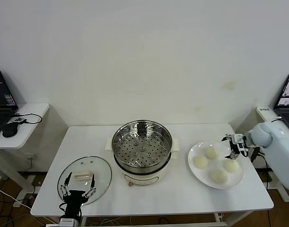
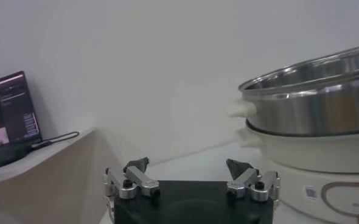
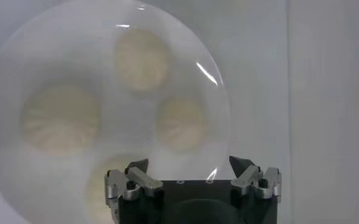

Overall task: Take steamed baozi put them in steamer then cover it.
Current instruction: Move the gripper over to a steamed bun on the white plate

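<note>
Four cream-white baozi [image 1: 211, 152] lie on a flat white plate [image 1: 195, 150] at the table's right. The steel steamer [image 1: 142, 146], with its perforated tray bare, stands uncovered at the table's middle on a white base. My right gripper [image 1: 231, 147] is open and empty, hovering above the plate's far right side, over the baozi. In the right wrist view it [image 3: 188, 167] looks down on the plate [image 3: 21, 55] and the baozi [image 3: 181, 123]. My left gripper [image 1: 78, 188] is open and empty at the front left, by the glass lid [image 1: 84, 174]. In the left wrist view it [image 2: 188, 165] sits low beside the steamer [image 2: 313, 91].
The glass lid lies flat on the table left of the steamer. A side table with a laptop [image 1: 0, 101] and a mouse [image 1: 9, 128] stands at the far left. Another laptop [image 1: 287, 97] is at the far right. A wall is behind.
</note>
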`<state>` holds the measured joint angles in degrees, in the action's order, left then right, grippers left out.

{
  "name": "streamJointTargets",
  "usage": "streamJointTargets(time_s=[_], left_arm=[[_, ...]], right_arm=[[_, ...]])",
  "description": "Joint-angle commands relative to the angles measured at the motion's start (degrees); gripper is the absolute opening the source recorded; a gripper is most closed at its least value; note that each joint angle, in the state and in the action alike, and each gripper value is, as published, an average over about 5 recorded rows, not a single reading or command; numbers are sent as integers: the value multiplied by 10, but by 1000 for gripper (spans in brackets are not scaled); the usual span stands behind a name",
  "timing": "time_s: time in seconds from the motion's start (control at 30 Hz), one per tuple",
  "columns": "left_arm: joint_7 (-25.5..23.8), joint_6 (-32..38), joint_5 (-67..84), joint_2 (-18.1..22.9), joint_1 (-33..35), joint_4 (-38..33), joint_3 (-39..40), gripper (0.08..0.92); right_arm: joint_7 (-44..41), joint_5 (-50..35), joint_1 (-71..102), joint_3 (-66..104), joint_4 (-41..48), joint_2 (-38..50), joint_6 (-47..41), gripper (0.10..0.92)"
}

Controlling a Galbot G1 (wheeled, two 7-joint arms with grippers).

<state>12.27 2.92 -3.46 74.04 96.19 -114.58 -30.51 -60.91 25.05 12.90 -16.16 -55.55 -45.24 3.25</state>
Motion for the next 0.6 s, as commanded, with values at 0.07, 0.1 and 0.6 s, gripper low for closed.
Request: streamJointTargets(time_s=[0.07,0.1,0.6], left_arm=[[-1,-1,2,-3,-3,2,-6,823],[-1,-2,2,-3,-3,2,-6,823],[0,-1,1,-4,-5,2,-7,823]], right_arm=[[-26,16,-73,-76,105,-71,1,823],[-26,16,-72,-77,106,-72,-1,823],[-20,15,-66,-76,123,-84,-17,813]])
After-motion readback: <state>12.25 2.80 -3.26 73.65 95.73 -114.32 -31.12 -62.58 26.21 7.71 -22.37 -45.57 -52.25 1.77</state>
